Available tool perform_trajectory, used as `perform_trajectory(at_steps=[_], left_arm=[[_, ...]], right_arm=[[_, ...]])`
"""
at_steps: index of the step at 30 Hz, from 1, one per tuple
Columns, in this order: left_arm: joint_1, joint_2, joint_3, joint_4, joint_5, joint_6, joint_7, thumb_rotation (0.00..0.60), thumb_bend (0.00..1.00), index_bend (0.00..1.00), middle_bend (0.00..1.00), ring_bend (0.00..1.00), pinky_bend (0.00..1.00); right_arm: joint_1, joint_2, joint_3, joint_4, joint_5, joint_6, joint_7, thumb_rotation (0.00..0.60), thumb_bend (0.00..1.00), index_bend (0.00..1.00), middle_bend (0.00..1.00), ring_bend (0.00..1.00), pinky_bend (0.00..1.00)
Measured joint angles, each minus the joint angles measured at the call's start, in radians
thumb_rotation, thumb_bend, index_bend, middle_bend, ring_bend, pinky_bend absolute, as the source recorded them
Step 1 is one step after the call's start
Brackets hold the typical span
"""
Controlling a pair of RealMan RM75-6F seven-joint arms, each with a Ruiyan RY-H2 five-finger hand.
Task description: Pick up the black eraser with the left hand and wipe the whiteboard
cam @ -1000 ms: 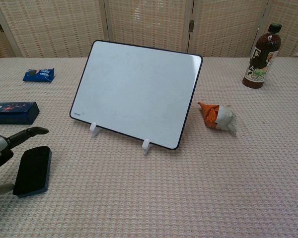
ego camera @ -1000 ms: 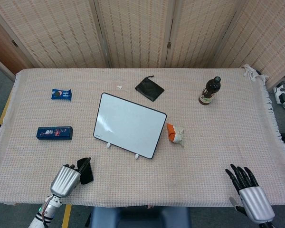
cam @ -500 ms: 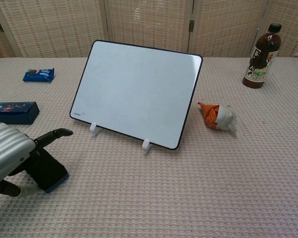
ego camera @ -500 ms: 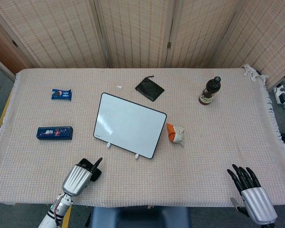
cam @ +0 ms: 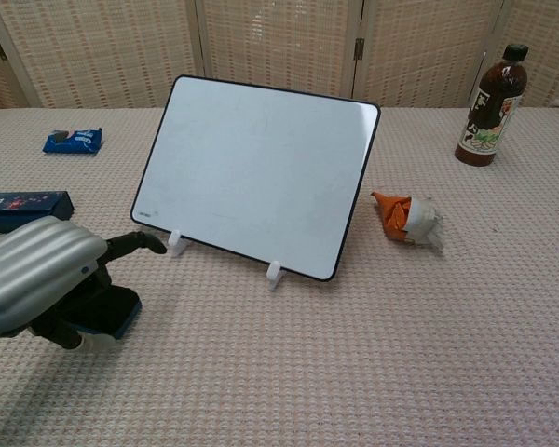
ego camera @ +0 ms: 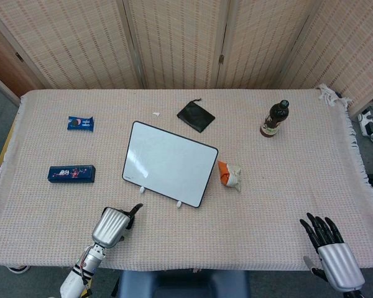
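Eraser [cam: 107, 317], black with a blue underside, sat low at the near left of the table [ego camera: 286, 186], almost wholly covered by the left hand [cam: 39, 284], which reached over it with the thumb at its near edge and one finger [cam: 135, 244] left pointing toward the board. I judged that overhand reach was chosen so the felt face could be turned outward and pressed flat for wiping. Further left and back lay a dark blue box [ego camera: 71, 173] and a blue snack packet [ego camera: 80, 123], both well apart from the hand. Just ahead of the hand stood the whiteboard [cam: 256, 172], tilted back on two small white feet [cam: 274, 274] so its face met the arm's approach; it looked clean apart from faint smudges. Behind it lay a black pouch [ego camera: 196, 115]. Beside the board's right edge lay an orange and white wrapper [cam: 407, 217], with a dark bottle [cam: 490, 93] upright beyond. At the far right the right hand [ego camera: 331, 254] rested spread and empty, clear of the work.
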State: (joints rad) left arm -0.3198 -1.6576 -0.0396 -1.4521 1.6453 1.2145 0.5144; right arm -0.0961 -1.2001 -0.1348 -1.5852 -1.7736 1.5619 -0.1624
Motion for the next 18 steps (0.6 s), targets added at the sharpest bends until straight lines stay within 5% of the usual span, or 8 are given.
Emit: perform_trajectory(at_steps=[9, 18], left_arm=[[-0.079, 0.218, -0.036, -0.281, -0.321, -0.267, 0.03, 0.6, 0.14, 0.3, 0.99, 0.82, 0.89], [-0.152, 0.273, -0.047, -0.281, -0.403, -0.316, 0.011, 0.6, 0.15, 0.27, 0.99, 0.82, 0.89]], right_arm=[[-0.001, 0.001, -0.007, 0.0, -0.006, -0.001, 0.002, 0.6, 0.32, 0.0, 0.0, 0.0, 0.0], [0.003, 0.0, -0.004, -0.006, 0.011, -0.019, -0.01, 0.6, 0.32, 0.0, 0.0, 0.0, 0.0]])
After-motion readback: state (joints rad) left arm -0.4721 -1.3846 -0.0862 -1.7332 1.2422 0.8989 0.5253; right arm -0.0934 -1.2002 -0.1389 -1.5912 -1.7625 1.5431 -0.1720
